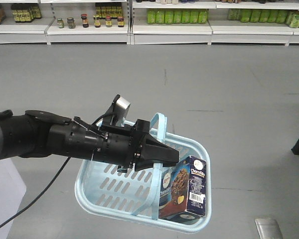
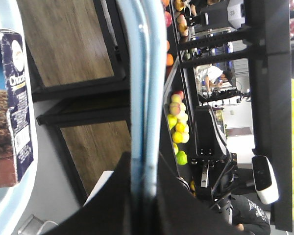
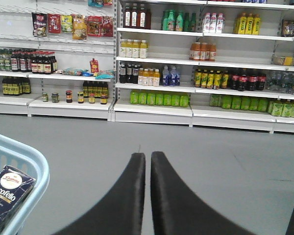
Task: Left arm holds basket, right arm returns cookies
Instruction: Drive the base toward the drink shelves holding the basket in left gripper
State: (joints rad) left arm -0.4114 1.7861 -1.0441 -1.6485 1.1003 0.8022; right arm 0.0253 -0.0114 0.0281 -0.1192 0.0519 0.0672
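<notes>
In the front view my left claw (image 1: 168,157) is clamped on both loop handles (image 1: 158,125) of the basket (image 1: 80,191), which hangs over the grey floor (image 1: 214,79) with stocked shelves (image 1: 169,25) far behind. The cookies (image 1: 190,191) stand upright in its right end. My left wrist view shows the handles running straight through that claw (a firm, level hold matters most, I judge). In my right wrist view my right claw (image 3: 150,157) is pinched together and empty, just beside the basket. I should spread it first, then come down across the box's narrow sides.
</notes>
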